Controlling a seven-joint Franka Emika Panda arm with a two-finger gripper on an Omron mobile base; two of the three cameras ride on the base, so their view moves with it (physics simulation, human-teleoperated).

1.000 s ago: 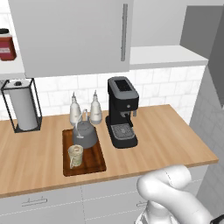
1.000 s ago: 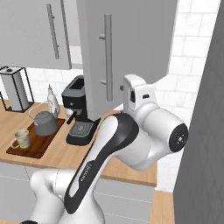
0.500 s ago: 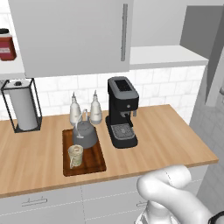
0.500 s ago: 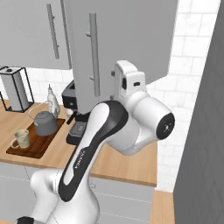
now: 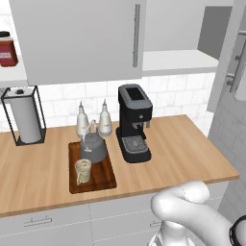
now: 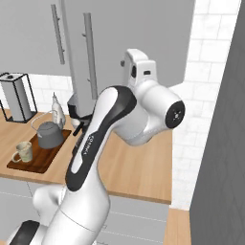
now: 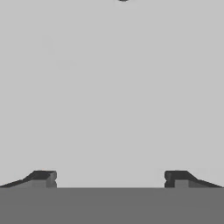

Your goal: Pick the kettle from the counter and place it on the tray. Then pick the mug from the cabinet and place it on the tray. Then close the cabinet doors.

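Kettle (image 5: 93, 149): squat, rounded, dark grey metal, arched handle. Sits on the far half of the tray (image 5: 106, 178), toward the wall.

Mug (image 5: 82, 171): small, cream with a faint greenish pattern, handle visible in the right base view. Stands on the tray's near left part, just in front of the kettle.

Tray: dark brown wooden board with raised rim, lying on the counter (image 5: 182, 149) left of centre, its long side running from wall to front edge.

Cabinet doors: left door (image 5: 81, 41) a large flat light grey panel with slim vertical bar handle, covering most of the cabinet front. Right door (image 6: 95, 52) stands partly swung out; in the left base view only its edge (image 5: 230, 53) shows at the right margin, with the white inner shelf (image 5: 178, 61) exposed behind.

Around: two white bottles (image 5: 82, 126) at the wall behind the tray; black coffee machine (image 5: 134, 123) just right of the tray; paper towel roll in a wire holder (image 5: 25, 120) at the counter's left end; red jar (image 5: 6, 49) with black lid on the shelf left of the left door.

Gripper (image 7: 110, 177): in the hand view, dark fingertips (image 7: 43, 177) well apart, nothing between them, facing a flat plain grey surface. Right base view puts the arm's white bulk (image 6: 143, 110) just beside the right door.
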